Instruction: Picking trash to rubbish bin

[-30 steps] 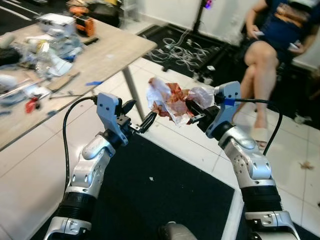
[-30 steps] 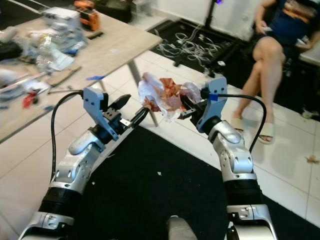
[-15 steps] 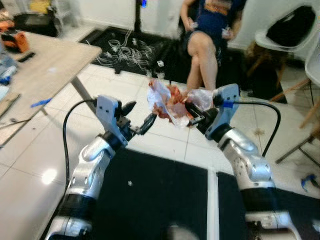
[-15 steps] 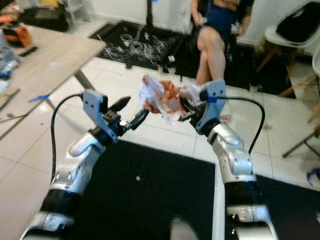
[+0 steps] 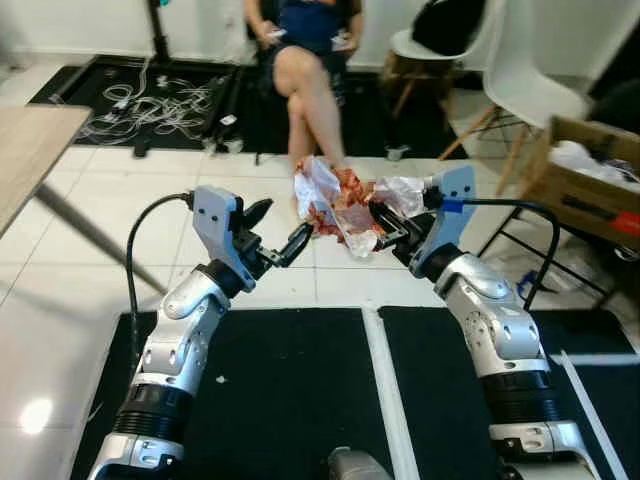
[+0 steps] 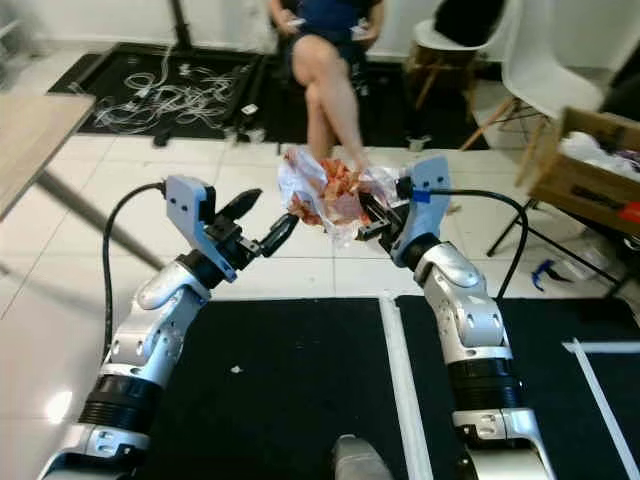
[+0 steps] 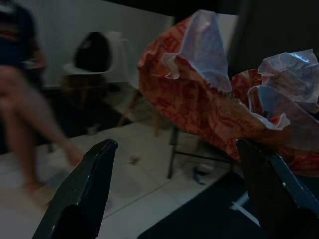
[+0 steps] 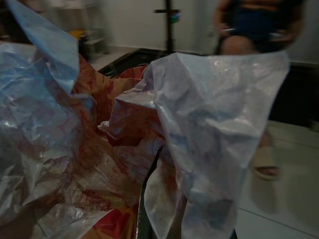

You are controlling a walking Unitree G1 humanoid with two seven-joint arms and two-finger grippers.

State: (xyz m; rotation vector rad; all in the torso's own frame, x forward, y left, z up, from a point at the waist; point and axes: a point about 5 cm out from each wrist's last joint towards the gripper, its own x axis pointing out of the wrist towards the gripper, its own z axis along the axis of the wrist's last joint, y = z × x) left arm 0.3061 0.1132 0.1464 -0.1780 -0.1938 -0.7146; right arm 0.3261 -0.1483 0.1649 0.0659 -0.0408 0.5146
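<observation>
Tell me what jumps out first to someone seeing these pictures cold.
A crumpled red-and-white wrapper hangs in mid-air at the centre, pinched by the right gripper, while the left gripper is raised beside it with its fingers apart. Behind the wrapper a person sits cross-legged on a chair, and a cardboard box of rubbish stands off to the robot's right.

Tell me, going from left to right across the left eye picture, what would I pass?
Wooden table corner → tangle of white cables → left gripper, open → crumpled red-and-white wrapper → right gripper, clamped on the wrapper → white chair → cardboard box.
</observation>
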